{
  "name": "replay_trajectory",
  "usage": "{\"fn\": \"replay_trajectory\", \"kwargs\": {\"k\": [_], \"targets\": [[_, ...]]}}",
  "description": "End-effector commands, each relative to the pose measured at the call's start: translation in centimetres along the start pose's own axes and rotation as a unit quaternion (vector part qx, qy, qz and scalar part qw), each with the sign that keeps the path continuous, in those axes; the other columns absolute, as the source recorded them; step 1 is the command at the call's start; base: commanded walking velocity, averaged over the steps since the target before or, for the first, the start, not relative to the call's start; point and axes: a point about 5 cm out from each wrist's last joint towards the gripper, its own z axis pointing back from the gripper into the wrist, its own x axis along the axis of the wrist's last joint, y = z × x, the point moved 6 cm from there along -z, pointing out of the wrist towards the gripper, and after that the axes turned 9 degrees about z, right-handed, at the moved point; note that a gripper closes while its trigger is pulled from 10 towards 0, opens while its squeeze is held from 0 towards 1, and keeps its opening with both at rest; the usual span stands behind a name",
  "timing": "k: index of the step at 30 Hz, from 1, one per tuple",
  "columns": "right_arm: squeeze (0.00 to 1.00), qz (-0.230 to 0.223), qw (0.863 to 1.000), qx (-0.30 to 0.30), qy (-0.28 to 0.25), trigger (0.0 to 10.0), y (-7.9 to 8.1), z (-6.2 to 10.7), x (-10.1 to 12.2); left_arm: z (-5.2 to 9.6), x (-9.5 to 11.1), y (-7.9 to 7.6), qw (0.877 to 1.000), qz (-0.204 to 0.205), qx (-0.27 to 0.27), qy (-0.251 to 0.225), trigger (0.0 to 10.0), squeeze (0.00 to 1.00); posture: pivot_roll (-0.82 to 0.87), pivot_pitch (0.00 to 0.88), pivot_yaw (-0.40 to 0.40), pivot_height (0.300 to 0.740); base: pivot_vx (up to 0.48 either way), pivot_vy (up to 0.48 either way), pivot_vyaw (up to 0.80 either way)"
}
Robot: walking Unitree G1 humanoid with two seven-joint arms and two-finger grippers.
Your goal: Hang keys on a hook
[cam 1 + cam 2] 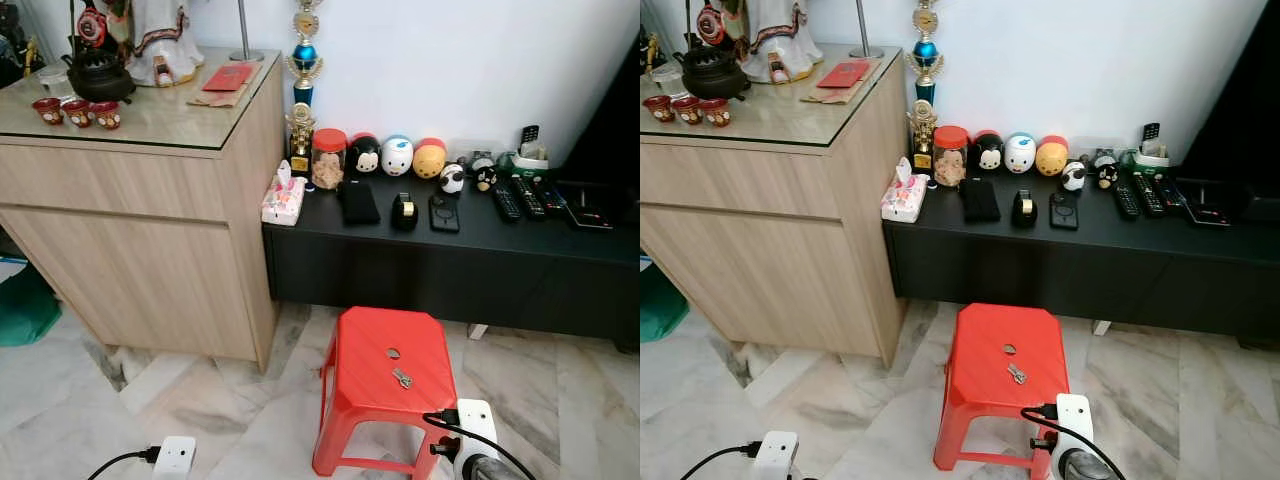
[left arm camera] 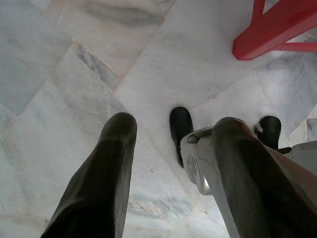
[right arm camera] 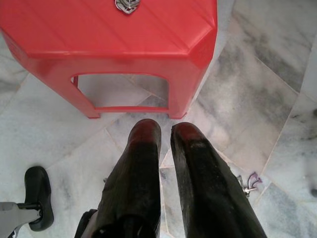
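Right gripper (image 3: pixel 166 136), fingers pinched together on nothing, could knock the keys (image 1: pixel 402 378) off the red stool (image 1: pixel 365 345) at twelve o'clock.

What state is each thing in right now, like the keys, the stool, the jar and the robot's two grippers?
keys: lying flat on the stool, unheld
red stool: upright on the marble floor
jar: upright, red lid on
tissue pack: a tissue sticking out
left gripper: fingers apart, holding nothing
right gripper: fingers nearly together, holding nothing
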Motion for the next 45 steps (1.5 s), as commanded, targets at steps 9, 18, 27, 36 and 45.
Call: {"fn": "replay_trajectory", "kwargs": {"k": [9, 18, 27, 36, 45], "targets": [[0.00, -0.002, 1.000, -0.001, -0.010, 10.0, -0.38, 0.07, 0.22, -0.01, -0.13, -0.36, 1.000, 0.000, -0.007, -0.001, 10.0, 0.00, 0.00, 0.000, -0.076, 0.740, 0.000, 0.000, 0.00], [0.00, -0.006, 1.000, 0.001, -0.014, 10.0, -0.44, 0.11, 0.16, -0.01, -0.40, -0.59, 1.000, 0.006, -0.014, 0.004, 10.0, 0.00, -0.01, 0.000, -0.079, 0.740, 0.219, 0.000, 0.00], [0.00, -0.001, 1.000, 0.001, -0.014, 10.0, -0.48, 0.10, 0.23, -0.02, -0.34, -0.65, 1.000, 0.004, -0.015, 0.003, 10.0, 0.00, -0.01, 0.000, -0.079, 0.740, 0.305, 0.000, 0.00], [0.00, 0.002, 1.000, 0.000, -0.016, 10.0, -0.49, 0.10, 0.31, -0.03, -0.30, -0.77, 1.000, 0.004, -0.018, 0.003, 10.0, 0.00, -0.01, 0.000, -0.079, 0.740, 0.329, 0.000, 0.00], [0.00, -0.005, 1.000, -0.008, -0.025, 10.0, -0.73, 0.11, 0.68, -0.06, -0.06, -0.81, 1.000, 0.007, -0.016, -0.001, 10.0, 0.00, -0.01, 0.000, -0.087, 0.740, 0.166, 0.000, 0.00]]}}
